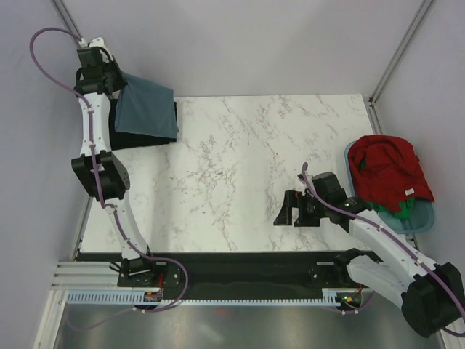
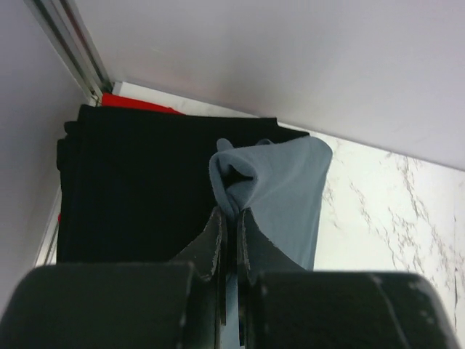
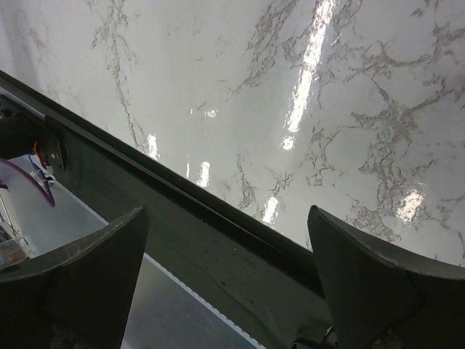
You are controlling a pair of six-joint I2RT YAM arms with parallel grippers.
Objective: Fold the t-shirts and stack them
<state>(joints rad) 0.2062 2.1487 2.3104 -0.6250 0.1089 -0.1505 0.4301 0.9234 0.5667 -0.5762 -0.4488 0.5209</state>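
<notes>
Slate blue-grey t-shirt [image 1: 147,109] hangs at ten o'clock on the table [image 1: 240,167], draped over a folded black t-shirt [image 2: 138,182]. My left arm reaches up to that corner, left gripper [image 2: 231,218] pinched tight on a bunched edge of the blue-grey cloth (a puff pokes out). My right arm sits bent low at four o'clock, right gripper [image 1: 287,212] pointing toward nine o'clock, jaws spread wide, holding nothing. Red t-shirt [image 1: 387,171] and green t-shirt [image 1: 404,211] lie in a tub [image 1: 429,218] at three o'clock.

slate blue-grey tee [image 1: 149,109] over folded black tee [image 2: 131,182]
</notes>
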